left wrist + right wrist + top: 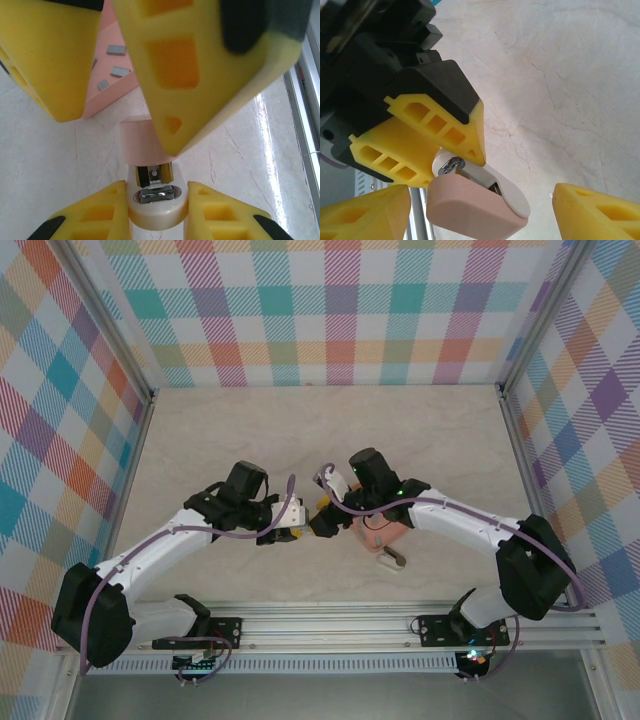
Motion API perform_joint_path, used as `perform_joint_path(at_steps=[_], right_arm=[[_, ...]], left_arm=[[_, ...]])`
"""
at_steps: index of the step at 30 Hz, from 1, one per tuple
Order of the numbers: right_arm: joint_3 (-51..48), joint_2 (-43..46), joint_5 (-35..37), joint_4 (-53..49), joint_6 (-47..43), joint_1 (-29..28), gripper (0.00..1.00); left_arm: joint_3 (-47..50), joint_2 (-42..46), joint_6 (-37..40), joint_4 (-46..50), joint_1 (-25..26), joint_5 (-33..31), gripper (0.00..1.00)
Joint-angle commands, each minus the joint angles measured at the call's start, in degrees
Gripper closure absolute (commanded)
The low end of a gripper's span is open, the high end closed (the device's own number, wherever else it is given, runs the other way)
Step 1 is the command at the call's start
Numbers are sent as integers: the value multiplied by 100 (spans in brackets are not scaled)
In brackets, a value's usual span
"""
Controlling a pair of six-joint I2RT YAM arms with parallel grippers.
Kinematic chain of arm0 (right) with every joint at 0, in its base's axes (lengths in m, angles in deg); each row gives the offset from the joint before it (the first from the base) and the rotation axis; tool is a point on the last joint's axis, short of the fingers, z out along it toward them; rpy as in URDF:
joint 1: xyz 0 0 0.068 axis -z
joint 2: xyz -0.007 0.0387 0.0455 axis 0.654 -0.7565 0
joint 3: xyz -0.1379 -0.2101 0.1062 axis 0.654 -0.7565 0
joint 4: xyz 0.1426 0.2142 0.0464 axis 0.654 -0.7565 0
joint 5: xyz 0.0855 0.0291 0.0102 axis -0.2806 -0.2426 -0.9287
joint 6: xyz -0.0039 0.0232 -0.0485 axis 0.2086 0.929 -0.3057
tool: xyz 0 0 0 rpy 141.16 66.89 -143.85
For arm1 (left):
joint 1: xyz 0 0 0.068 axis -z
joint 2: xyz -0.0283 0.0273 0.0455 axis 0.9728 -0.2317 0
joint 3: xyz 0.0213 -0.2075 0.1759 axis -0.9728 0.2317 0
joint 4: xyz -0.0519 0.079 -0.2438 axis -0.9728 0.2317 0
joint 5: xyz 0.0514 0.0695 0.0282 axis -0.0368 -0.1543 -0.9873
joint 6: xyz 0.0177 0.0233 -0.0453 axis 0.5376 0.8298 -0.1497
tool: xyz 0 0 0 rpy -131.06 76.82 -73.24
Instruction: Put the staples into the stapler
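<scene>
Staples [116, 49] lie loose in the pink tray [112, 97], a few small grey strips flat on its floor, just beyond the stapler [144, 145]. From above I see both arms reaching inward to meet near mid-table, left of the tray. My left gripper [157, 192] is clenched on the stapler's white base, and my right gripper [482, 192] hangs released, its fingers [365, 212] spread wide to either side of the stapler. The stapler has a pink top over a white base, with bright metal showing between them.
</scene>
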Motion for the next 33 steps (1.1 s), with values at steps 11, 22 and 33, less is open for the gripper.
perform_joint_path(at_steps=[11,22,33], right_arm=[[194,-171,768,-296,473,-104,29],[-286,239,796,-223,701,341,32],[-951,423,-70,463,1399,870,38]], left_arm=[[-70,125,98,34,99,-47,92],[-54,153,98,22,117,-57,93],[-16,207,10,-126,125,-50,94]])
